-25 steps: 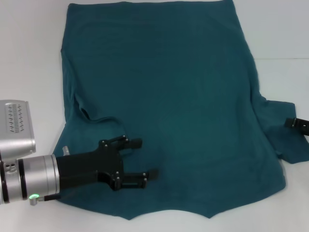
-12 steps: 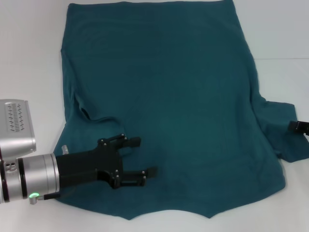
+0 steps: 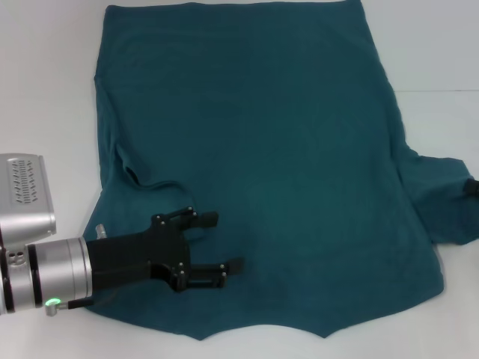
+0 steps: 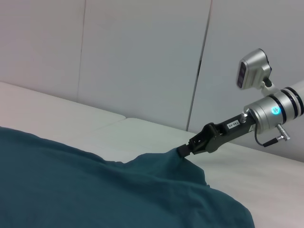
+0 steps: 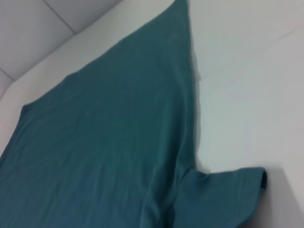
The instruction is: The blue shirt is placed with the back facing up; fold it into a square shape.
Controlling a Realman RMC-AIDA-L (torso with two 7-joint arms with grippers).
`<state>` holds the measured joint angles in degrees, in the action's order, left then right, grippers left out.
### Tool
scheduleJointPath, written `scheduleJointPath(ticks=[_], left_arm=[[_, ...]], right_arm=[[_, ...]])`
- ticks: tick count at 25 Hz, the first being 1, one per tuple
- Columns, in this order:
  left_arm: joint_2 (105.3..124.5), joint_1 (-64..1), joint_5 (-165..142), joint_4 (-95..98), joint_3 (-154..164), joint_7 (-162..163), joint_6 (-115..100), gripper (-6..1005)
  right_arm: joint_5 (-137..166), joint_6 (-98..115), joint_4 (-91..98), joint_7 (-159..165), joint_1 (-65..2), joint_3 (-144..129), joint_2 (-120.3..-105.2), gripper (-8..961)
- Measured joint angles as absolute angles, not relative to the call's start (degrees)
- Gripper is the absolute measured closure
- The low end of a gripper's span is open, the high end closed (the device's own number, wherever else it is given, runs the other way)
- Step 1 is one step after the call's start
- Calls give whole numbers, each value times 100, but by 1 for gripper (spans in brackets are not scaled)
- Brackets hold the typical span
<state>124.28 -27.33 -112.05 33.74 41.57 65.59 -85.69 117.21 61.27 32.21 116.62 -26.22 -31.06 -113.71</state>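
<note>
The blue shirt (image 3: 254, 149) lies spread back-up across the white table (image 3: 45, 90), its far hem just inside the head view's upper edge. The left gripper (image 3: 217, 243) rests over the folded-in left sleeve, black fingers parted, nothing between them. The right gripper (image 4: 183, 150) (barely visible at the head view's right edge) pinches the soft, wrinkled right sleeve (image 5: 223, 194), lifting it into a peak.

White table (image 3: 52, 90), seam line at right, pale panelled wall (image 4: 142, 57) behind
</note>
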Motion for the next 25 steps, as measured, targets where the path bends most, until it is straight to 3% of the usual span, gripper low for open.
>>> scheduleJointPath(ticks=[7,25], left_arm=[[12428,-2733,-11192,3375,4157,6560,-8574,79],[12435,-2698,-11173,3323,4150,6574,-8619,79]], right_arm=[[11688,6084,3226,11544,-2634,-2972,-11360,941],[11701,5662,3252,11161,-2843,-3009,-11296,941]])
